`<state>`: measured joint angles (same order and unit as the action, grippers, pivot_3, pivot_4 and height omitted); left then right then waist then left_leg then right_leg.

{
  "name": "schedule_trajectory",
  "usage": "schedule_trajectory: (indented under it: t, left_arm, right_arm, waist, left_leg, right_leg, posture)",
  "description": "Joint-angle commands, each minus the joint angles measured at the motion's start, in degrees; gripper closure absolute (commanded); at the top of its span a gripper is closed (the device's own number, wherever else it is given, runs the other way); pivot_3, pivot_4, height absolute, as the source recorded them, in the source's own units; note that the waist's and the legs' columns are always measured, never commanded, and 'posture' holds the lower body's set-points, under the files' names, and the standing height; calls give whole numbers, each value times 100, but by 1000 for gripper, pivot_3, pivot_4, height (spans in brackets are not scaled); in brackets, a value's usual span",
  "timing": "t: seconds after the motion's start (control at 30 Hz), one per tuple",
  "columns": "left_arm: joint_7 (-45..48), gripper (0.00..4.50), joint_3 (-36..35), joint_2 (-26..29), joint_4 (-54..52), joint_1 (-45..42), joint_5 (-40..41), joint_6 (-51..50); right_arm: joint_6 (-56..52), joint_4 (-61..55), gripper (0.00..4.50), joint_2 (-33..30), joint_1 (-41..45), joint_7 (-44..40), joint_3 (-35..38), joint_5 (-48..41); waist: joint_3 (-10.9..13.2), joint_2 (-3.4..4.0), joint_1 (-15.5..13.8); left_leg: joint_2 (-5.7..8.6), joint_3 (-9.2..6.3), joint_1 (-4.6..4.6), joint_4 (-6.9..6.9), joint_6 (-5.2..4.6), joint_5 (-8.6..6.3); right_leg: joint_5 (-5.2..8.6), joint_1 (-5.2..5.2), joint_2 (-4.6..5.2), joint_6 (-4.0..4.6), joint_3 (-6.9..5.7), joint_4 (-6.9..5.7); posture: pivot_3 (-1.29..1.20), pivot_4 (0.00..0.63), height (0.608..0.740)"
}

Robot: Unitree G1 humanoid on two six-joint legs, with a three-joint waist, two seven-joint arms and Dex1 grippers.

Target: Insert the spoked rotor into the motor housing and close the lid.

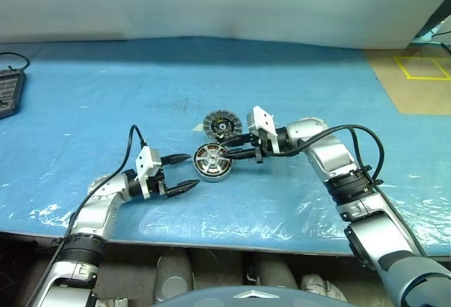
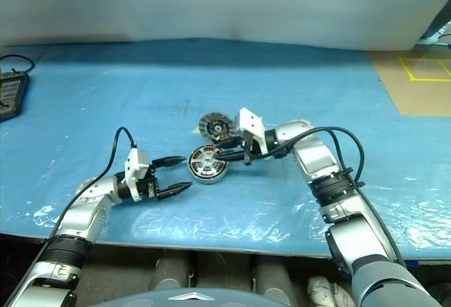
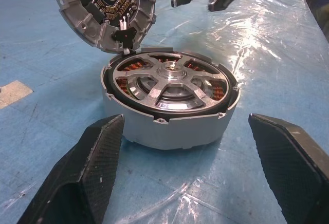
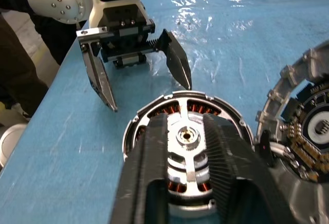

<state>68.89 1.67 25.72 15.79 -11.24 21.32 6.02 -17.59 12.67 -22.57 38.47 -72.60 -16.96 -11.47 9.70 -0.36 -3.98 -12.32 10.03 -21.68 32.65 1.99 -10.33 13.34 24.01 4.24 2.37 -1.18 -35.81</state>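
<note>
- We take the motor housing (image 1: 213, 163) as our landmark: it sits on the blue worktop (image 1: 106, 96), and the spoked rotor (image 3: 169, 85) already lies seated inside it, copper windings showing between the spokes.
- The lid (image 1: 220, 124) stands tilted on edge just behind the motor housing, touching its rim, inner face with the dark hub turned toward the housing.
- Our left pincer (image 1: 180, 173) hovers just to the left of the motor housing, its 2 fingers spread wide and holding nothing.
- Our right pincer (image 1: 236, 149) reaches over the motor housing from the right, fingers partly open above the rotor hub; we cannot tell whether they touch it.
- We judge the lid to be stiff, fairly heavy metal; its finely ribbed rim offers the best hold, and the small parts around the hub look fragile.
- The lid may be pulled down magnetically, so it could snap shut.
</note>
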Motion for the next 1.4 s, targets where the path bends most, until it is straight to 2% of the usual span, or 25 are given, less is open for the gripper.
schedule_trajectory:
  t: [0.03, 0.33, 0.37, 0.4, 0.8, 1.03, 1.4]
  left_arm:
    - [-35, 428, -98, 6, -102, -43, 49, 61]
    - [-89, 428, -104, 15, -116, -19, 46, 77]
    - [-95, 428, -105, 13, -116, -19, 45, 81]
    - [-101, 428, -106, 12, -115, -18, 45, 86]
    - [-124, 428, -114, 1, -22, -71, 35, 135]
    - [-100, 428, -87, -32, 89, -161, 21, 179]
    - [-56, 428, -75, -77, 175, -232, 10, 218]
  right_arm:
    - [89, -33, 3946, 213, 85, 89, -23, -61]
    - [289, 732, 3946, 723, 339, 292, -167, 173]
    - [328, 858, 4326, 768, 364, 318, -179, 212]
    - [371, 963, 4487, 803, 383, 340, -189, 251]
    - [751, 1492, 4487, 759, 228, 500, -608, 953]
    - [631, 1071, 4487, 632, 113, 435, -543, 859]
    - [-418, -546, 4487, 506, -29, 346, -52, -40]
  waist:
    - [0, 0, -2]
    - [0, 0, 1]
    - [0, 0, 1]
    - [0, 0, 1]
    - [-1, 0, 3]
    - [-1, 1, -7]
    - [-1, 1, -2]
  left_leg:
    - [0, 0, 0, 0, 0, 0]
    - [-1, 0, 0, 1, 3, 1]
    - [-1, 0, 0, 1, 8, 4]
    - [0, 0, -1, 1, 8, 4]
    - [-2, 0, 8, 2, 11, 5]
    - [-4, -1, 61, -2, 5, -1]
    - [-4, -1, 52, -21, 8, 2]
  right_leg:
    - [0, 0, 0, 0, 0, 0]
    - [0, 0, 0, 0, 0, -1]
    - [0, 0, 1, 0, 0, -1]
    - [0, 0, 1, 0, 0, 0]
    - [0, -8, 1, 0, 0, -3]
    - [1, -68, 4, 0, 0, 8]
    - [1, -54, 2, 0, -1, 17]
  posture:
    - [0, 150, 740]
    - [0, 150, 740]
    - [0, 150, 740]
    - [0, 150, 740]
    - [0, 150, 740]
    - [0, 150, 740]
    - [0, 150, 740]
